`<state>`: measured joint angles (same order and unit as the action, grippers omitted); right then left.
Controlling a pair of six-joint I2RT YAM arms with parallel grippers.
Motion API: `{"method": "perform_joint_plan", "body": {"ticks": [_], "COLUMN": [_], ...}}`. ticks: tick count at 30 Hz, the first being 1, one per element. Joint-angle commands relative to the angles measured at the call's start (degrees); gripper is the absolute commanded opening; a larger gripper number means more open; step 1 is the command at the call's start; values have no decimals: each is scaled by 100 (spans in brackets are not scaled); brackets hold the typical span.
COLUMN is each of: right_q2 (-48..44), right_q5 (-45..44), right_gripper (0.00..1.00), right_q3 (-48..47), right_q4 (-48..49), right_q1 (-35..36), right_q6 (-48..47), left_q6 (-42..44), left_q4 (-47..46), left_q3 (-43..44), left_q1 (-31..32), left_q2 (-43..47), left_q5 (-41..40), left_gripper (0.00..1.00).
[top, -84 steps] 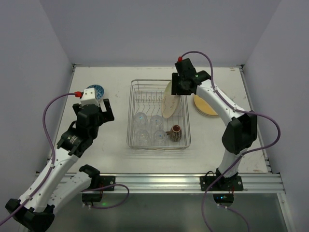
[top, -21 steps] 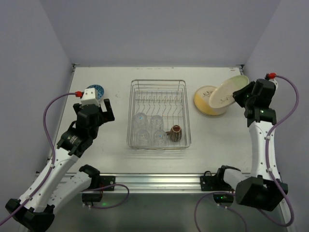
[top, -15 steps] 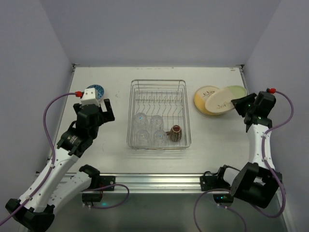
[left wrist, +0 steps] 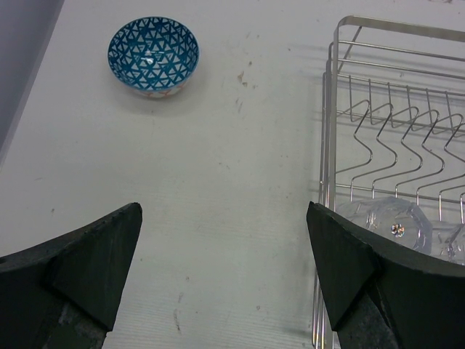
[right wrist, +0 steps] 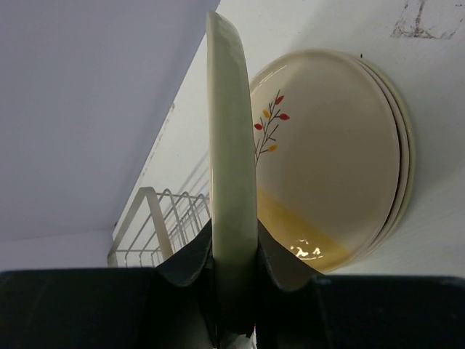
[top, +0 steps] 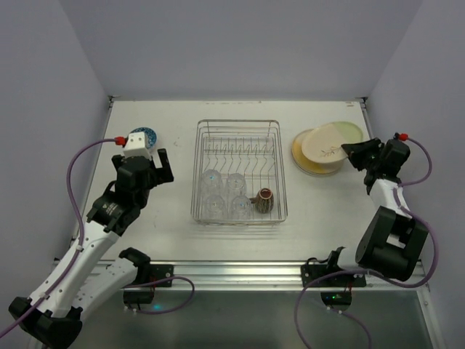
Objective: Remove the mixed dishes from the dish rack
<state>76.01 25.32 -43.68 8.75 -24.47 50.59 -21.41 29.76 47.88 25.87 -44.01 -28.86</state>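
We see the dish rack central, plate stack at its 2 o'clock. We have a plate over that stack, right gripper clamped on its rim: level, centre, lower gently, then let go. The left gripper gapes idle at 9. The glasses and mug sit in the rack. White table scuffed; walls plain, close.

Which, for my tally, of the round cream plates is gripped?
The plate over the stack, pinched by the right hand; stacked ones lie free.
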Motion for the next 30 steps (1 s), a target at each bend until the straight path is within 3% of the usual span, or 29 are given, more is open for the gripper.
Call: {"method": "perform_joint_plan", "body": {"ticks": [1, 18, 20, 22, 30], "right_q2": [168, 1302, 1364, 1382, 1513], "right_q5": [386, 535, 518, 378, -124], "right_gripper": [7, 13, 20, 35, 53], "right_q3": [-88, -114, -97, -140, -624], "right_q4": [1287, 1462, 1419, 1095, -74], "right_q1": [-49, -76, -76, -76, -32], "right_q6": [303, 188, 188, 171, -136], "left_q6": [119, 128, 137, 137, 146], "left_q4": [-216, -216, -216, -234, -242], "left_q3": [-33, -33, -33, -33, -24], "left_q1": [-47, -47, -55, -47, -47], "left_q2": [-20, -38, -38, -46, -55], "left_q5": [47, 82, 91, 100, 162], "left_gripper": [100, 100, 100, 100, 100]}}
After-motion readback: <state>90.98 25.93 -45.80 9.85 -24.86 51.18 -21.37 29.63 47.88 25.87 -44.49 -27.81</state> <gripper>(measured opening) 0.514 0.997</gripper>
